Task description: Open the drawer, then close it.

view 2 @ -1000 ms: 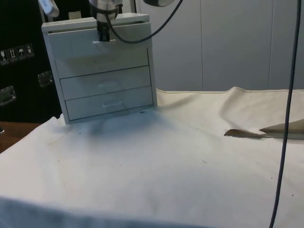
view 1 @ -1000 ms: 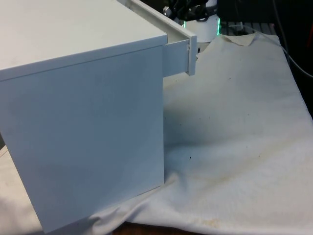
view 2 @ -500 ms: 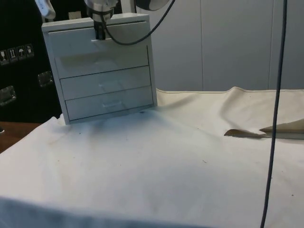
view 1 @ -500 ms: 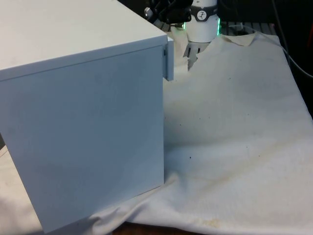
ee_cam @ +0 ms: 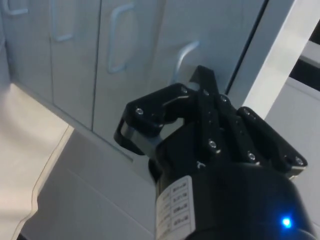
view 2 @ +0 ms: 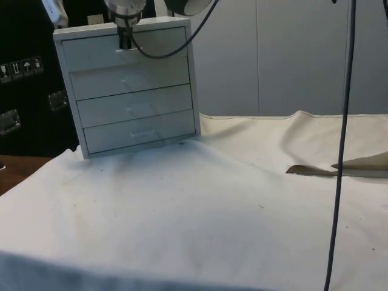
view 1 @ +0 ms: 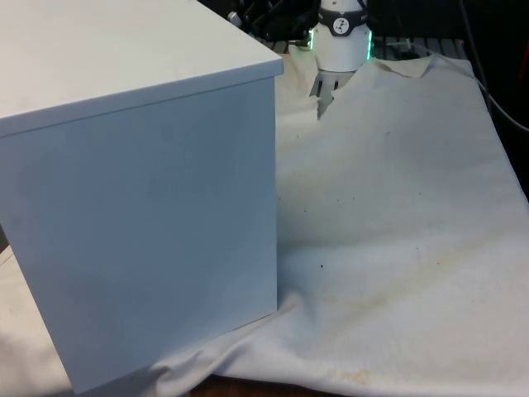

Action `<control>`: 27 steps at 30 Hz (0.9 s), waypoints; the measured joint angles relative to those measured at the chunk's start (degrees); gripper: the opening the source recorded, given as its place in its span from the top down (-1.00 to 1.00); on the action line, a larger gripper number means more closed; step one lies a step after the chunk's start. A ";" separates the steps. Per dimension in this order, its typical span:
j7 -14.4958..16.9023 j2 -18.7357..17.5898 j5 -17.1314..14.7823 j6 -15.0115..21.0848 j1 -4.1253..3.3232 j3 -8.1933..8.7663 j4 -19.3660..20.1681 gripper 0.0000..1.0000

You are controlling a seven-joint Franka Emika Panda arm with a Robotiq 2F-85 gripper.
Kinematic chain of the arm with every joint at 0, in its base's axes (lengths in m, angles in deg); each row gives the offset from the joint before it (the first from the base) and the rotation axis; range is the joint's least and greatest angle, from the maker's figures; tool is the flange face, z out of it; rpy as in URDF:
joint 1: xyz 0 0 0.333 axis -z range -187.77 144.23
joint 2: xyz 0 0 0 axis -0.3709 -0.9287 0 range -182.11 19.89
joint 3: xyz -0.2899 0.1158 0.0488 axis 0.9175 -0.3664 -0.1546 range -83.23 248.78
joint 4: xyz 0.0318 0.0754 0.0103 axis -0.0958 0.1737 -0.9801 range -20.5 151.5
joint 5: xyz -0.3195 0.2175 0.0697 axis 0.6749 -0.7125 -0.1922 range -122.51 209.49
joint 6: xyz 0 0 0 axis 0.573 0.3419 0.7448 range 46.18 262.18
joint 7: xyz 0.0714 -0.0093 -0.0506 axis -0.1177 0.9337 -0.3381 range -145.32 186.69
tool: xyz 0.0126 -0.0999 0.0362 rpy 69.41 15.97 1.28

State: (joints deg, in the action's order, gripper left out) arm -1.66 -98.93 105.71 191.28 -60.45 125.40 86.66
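White top drawer (view 2: 124, 50) of the small chest of drawers (view 2: 130, 91) sits flush, I judge closed. My black two-finger tool (view 2: 125, 41) is at its handle (ee_cam: 182, 60); whether it grips I cannot tell, so I'd retreat straight off the front

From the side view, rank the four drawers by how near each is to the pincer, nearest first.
1. Top drawer, at the pincer.
2. Second drawer, directly below.
3. Third drawer, lower.
4. Bottom drawer, by the cloth.
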 measured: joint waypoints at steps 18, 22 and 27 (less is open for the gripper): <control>-2.06 7.68 1.32 -7.39 -2.18 -4.93 5.27 1.00; -2.41 8.94 1.32 -8.77 -2.41 -5.96 6.19 1.00; -3.21 11.06 1.32 -11.29 -2.69 -8.02 7.85 1.00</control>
State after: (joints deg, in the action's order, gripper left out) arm -4.87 -87.87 107.03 179.99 -63.14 117.38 94.51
